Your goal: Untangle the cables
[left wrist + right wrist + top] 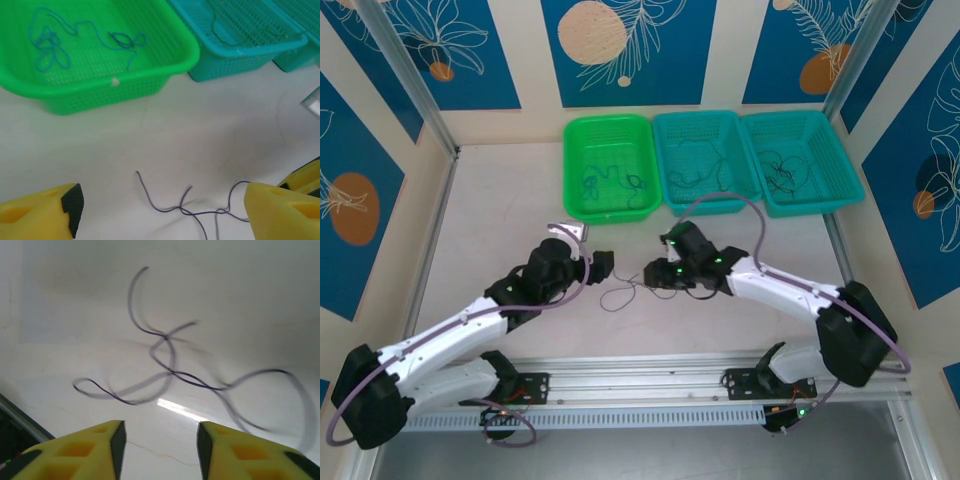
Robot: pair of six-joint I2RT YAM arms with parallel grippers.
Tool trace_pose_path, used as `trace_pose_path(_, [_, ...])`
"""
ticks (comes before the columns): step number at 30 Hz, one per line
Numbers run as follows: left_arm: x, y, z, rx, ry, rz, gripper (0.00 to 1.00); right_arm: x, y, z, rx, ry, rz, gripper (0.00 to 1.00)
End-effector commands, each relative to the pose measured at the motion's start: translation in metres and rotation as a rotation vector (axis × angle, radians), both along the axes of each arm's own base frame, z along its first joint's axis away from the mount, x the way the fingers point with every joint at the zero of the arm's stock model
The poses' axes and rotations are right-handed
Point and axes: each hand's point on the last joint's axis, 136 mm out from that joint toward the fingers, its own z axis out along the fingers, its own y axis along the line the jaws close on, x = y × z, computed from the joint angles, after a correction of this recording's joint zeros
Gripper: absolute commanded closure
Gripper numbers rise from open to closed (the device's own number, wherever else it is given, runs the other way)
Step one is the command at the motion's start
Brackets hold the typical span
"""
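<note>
Cables [618, 296]: thin and dark purplish, lying loose on the desk [500, 220] between the two arms, well short of the baskets at the far edge.
Tangle: strands cross one another at several spots, with one open loop and free ends curling away. The right wrist view shows part of them blurred.
Left fingers [40, 212]: yellow, spread wide and pinching nothing. The cables lie on the desk between the tips and just beyond them. One strand runs up to the right-hand finger, and whether it touches cannot be told.
Right fingers [95, 450]: yellow, parted with bare desk showing in the gap, holding nothing. The cables lie just beyond the tips.
Arms: seen from above, both reach inward low over the desk, their fingers facing each other from either side of the cables, near but apart.
Green basket [608, 121]: leftmost of three set side by side in a row at the far edge. It holds blue cables [52, 45] in loose loops on its floor.
Teal baskets [700, 116]: two, in the middle and on the right of the row, each with thin dark strands lying inside.
</note>
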Motion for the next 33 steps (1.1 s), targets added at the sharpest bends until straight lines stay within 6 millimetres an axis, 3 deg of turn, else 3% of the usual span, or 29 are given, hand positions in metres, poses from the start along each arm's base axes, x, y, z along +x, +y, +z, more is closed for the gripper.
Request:
trace_pose_path(1, [-0.003, 0.025, -0.01, 0.127, -0.004, 0.061, 0.16, -0.002, 0.011, -0.011, -0.178, -0.058, 0.092, 0.43])
trace_pose_path(3, [-0.005, 0.032, -0.012, 0.142, -0.003, 0.085, 0.16, -0.007, 0.025, -0.016, -0.232, -0.088, 0.176, 0.24])
trace_pose_path(5, [-0.005, 0.039, -0.012, 0.154, -0.011, 0.109, 0.16, -0.009, 0.035, -0.021, -0.275, -0.123, 0.248, 0.16])
trace_pose_path(6, [-0.005, 0.042, -0.012, 0.159, -0.014, 0.121, 0.16, -0.008, 0.035, -0.024, -0.313, -0.137, 0.258, 0.0])
trace_pose_path(10, [-0.007, 0.053, -0.011, 0.166, -0.032, 0.161, 0.16, -0.021, 0.052, -0.033, -0.34, -0.142, 0.408, 0.01])
trace_pose_path(13, [-0.007, 0.059, -0.011, 0.161, -0.041, 0.186, 0.16, -0.028, 0.064, -0.051, -0.359, -0.084, 0.459, 0.0])
trace_pose_path(18, [-0.009, 0.065, -0.01, 0.152, -0.051, 0.209, 0.15, -0.023, 0.063, -0.08, -0.487, -0.072, 0.447, 0.01])
trace_pose_path(21, [-0.011, 0.063, -0.012, 0.16, -0.045, 0.186, 0.15, -0.018, 0.056, -0.087, -0.537, -0.077, 0.425, 0.1])
trace_pose_path(25, [-0.019, 0.049, -0.014, 0.146, -0.058, 0.074, 0.14, -0.017, 0.046, -0.097, -0.585, -0.067, 0.416, 0.31])
trace_pose_path(28, [-0.026, 0.035, -0.009, 0.104, -0.093, -0.022, 0.13, -0.016, 0.04, -0.101, -0.582, -0.052, 0.394, 0.58])
trace_pose_path(31, [-0.033, 0.028, -0.008, 0.095, -0.098, -0.088, 0.14, -0.015, 0.036, -0.1, -0.543, -0.021, 0.374, 0.94])
trace_pose_path(32, [-0.035, 0.025, -0.007, 0.096, -0.096, -0.111, 0.15, -0.013, 0.034, -0.099, -0.528, -0.009, 0.361, 1.0])
trace_pose_path(33, [-0.037, 0.022, -0.006, 0.093, -0.095, -0.138, 0.15, -0.012, 0.031, -0.098, -0.517, -0.005, 0.346, 1.0])
